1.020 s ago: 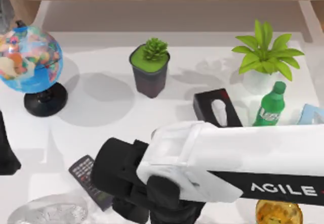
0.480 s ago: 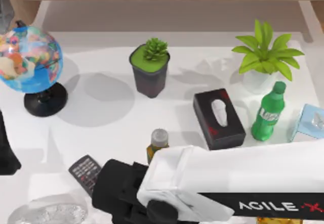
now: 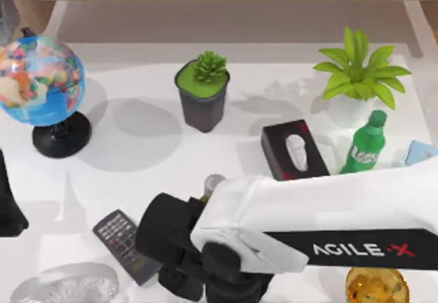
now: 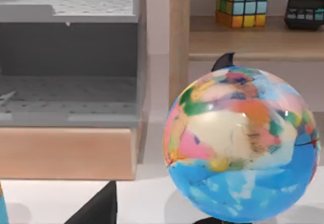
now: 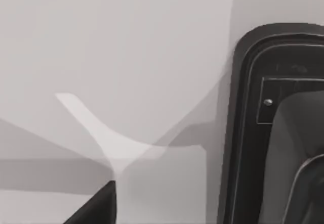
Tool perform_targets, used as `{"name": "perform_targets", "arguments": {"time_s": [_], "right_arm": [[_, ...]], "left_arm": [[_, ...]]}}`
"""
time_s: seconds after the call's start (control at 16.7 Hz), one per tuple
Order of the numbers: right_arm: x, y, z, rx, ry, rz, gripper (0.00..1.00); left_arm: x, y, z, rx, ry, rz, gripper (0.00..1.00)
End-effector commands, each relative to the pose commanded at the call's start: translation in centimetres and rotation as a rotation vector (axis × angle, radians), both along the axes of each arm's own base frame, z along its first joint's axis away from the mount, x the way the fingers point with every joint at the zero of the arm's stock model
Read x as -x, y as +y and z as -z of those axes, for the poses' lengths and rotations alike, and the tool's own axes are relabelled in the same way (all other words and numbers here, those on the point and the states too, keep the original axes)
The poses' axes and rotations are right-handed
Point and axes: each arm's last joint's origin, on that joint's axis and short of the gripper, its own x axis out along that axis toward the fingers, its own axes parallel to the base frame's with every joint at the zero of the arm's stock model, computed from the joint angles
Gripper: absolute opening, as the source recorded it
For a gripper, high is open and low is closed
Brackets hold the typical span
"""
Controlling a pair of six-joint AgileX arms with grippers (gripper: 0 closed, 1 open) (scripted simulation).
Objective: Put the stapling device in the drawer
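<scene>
Beside the right jaws (close), the stapling device [image 5: 276,133].

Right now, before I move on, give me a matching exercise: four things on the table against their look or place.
Things:
1. globe
2. remote
3. tissue box
4. bottle

Descriptions:
A. green, in front of the leafy plant
B. black with grey buttons, front left
C. many-coloured, far left
D. black, white tissue showing, just left of the bottle

Pairs: 1-C, 2-B, 3-D, 4-A.

The right gripper is low at the table's front, beside the remote. The left arm is parked at the left edge.
</scene>
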Motion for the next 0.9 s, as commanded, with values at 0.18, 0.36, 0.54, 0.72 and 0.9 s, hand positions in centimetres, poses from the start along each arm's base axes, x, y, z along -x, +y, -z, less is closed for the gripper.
{"name": "perform_targets", "arguments": {"time_s": [0.18,0.36,0.54,0.72,0.9], "right_arm": [[0.00,0.00,0.00,0.000,0.000,0.000,0.77],[0.00,0.00,0.00,0.000,0.000,0.000,0.55],[0.00,0.00,0.00,0.000,0.000,0.000,0.32],[0.00,0.00,0.00,0.000,0.000,0.000,0.10],[0.00,0.00,0.00,0.000,0.000,0.000,0.00]], "left_arm": [[0.00,0.00,0.00,0.000,0.000,0.000,1.00],[0.00,0.00,0.00,0.000,0.000,0.000,1.00],[0.00,0.00,0.00,0.000,0.000,0.000,1.00],[0.00,0.00,0.00,0.000,0.000,0.000,1.00],[0.00,0.00,0.00,0.000,0.000,0.000,1.00]]}}
